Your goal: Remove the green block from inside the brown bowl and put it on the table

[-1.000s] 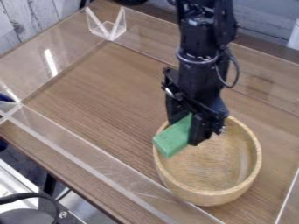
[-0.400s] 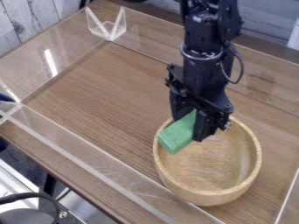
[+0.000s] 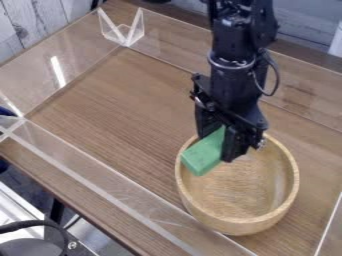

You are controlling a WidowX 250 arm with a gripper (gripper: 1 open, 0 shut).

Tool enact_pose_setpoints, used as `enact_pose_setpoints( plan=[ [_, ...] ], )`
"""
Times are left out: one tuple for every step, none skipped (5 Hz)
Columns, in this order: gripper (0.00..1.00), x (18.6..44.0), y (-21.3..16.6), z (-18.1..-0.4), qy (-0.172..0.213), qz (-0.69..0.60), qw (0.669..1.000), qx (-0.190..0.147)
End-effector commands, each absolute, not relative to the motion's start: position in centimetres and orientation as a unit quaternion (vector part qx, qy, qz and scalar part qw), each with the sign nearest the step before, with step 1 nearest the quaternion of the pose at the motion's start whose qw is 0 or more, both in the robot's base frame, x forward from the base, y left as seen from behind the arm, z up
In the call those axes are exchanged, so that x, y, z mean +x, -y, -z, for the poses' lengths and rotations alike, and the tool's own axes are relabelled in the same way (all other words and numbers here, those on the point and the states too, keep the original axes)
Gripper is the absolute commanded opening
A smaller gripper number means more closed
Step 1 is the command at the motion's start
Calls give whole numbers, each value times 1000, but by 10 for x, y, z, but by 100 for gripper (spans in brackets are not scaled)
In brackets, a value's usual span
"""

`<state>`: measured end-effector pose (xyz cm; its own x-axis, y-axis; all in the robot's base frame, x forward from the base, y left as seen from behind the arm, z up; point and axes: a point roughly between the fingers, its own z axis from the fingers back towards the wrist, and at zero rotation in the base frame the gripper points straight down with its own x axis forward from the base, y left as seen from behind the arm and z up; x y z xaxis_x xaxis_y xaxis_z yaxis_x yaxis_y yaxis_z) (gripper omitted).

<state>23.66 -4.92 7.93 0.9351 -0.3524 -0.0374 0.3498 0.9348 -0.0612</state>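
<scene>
Gripper [image 3: 218, 150] jaws closed on green block [image 3: 203, 156], held over bowl [image 3: 242, 205] rim; block looks light, stiff; pinch flat faces.

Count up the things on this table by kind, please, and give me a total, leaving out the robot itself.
Green block: 1
Brown bowl: 1
Small clear acrylic stand at the far corner: 1
Total: 3

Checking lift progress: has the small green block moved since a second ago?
Yes. The small bright green block, gripped by the tool, has risen slightly against the light-brown wooden bowl's rim.
</scene>
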Motion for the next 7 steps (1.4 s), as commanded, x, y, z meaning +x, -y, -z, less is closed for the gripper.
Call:
enact_pose_setpoints(
  plan=[
    [0, 248, 54, -90, 1, 183, 983, -27],
    [0, 249, 55, -91, 1, 184, 983, -28],
    [0, 251, 49, -95, 5, 175, 984, -25],
    [0, 253, 44, -100, 8, 166, 986, -23],
    [0, 255, 38, -104, 12, 156, 988, -21],
    [0, 258, 34, -106, 15, 151, 988, -21],
    [0, 259, 32, -108, 16, 147, 989, -21]
  ],
)
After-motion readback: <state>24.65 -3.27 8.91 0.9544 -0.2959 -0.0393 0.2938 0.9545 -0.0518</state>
